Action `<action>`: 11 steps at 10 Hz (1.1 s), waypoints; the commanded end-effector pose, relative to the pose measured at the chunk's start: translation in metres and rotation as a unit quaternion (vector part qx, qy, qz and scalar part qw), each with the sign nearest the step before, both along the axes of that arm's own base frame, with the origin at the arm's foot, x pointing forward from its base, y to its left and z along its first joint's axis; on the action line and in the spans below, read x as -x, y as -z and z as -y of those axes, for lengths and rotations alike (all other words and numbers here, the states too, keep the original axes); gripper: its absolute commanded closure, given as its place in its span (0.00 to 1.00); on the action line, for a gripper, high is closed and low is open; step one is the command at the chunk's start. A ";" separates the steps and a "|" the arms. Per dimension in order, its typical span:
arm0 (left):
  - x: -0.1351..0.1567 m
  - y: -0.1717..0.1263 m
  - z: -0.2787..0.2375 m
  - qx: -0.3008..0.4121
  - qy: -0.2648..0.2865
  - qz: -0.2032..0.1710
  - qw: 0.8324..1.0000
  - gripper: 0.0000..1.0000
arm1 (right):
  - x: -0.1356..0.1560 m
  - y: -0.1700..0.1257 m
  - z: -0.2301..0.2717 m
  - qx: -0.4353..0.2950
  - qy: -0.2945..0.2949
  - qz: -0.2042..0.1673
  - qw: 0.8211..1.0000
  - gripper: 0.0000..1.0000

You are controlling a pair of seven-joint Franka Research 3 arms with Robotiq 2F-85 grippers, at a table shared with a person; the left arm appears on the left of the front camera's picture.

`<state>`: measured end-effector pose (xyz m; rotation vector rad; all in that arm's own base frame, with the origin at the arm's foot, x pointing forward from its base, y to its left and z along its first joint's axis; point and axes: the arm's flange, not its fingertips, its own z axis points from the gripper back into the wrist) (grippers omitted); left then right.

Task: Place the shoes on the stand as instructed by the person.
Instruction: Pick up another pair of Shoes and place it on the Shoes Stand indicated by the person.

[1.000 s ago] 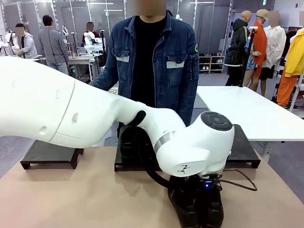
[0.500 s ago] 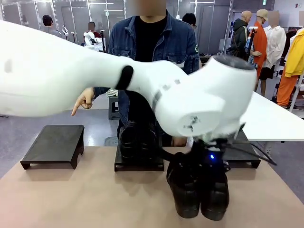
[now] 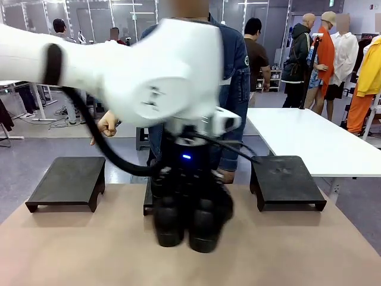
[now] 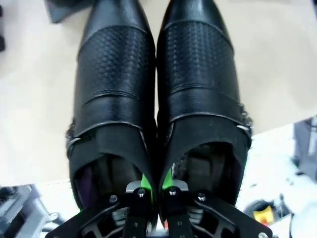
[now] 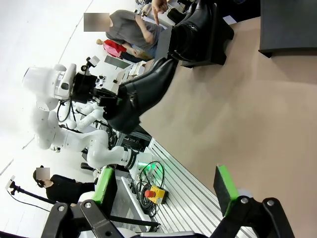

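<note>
My left gripper (image 3: 189, 189) is shut on a pair of glossy black shoes (image 3: 187, 220), pinching their inner walls together. The pair hangs toes-down above the table's middle. In the left wrist view the fingers (image 4: 141, 198) clamp between the left shoe (image 4: 116, 74) and the right shoe (image 4: 198, 69). Another pair of shoes (image 5: 195, 25) sits on the middle stand (image 5: 220, 42). The person (image 3: 235, 71) in a denim jacket stands behind the table, one hand (image 3: 107, 126) pointing down toward the left stand (image 3: 68, 179). My right gripper (image 5: 166, 191) is open and holds nothing.
The right stand (image 3: 286, 182) is bare, and so is the left one. The middle stand (image 3: 147, 202) is mostly hidden behind the hanging shoes. Tan tabletop (image 3: 71, 250) lies free in front of the stands. A white table (image 3: 309, 134) stands behind on the right.
My left arm has swung leftward with the shoes, from the front right of the table to the middle, uncovering the right stand. The person's hand still points at the left stand.
</note>
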<state>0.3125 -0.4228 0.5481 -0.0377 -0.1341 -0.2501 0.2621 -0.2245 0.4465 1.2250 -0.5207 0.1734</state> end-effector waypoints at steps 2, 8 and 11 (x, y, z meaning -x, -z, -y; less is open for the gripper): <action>0.025 -0.019 -0.124 0.015 0.052 0.004 0.999 1.00 | 0.002 -0.001 0.001 -0.002 -0.003 0.009 1.000 0.00; 0.019 -0.029 -0.326 0.057 -0.003 0.099 0.993 1.00 | 0.002 -0.001 0.001 -0.002 -0.003 0.009 1.000 0.00; -0.004 -0.009 -0.375 0.043 -0.035 0.146 0.988 1.00 | 0.002 -0.001 0.001 -0.002 -0.003 0.009 1.000 0.00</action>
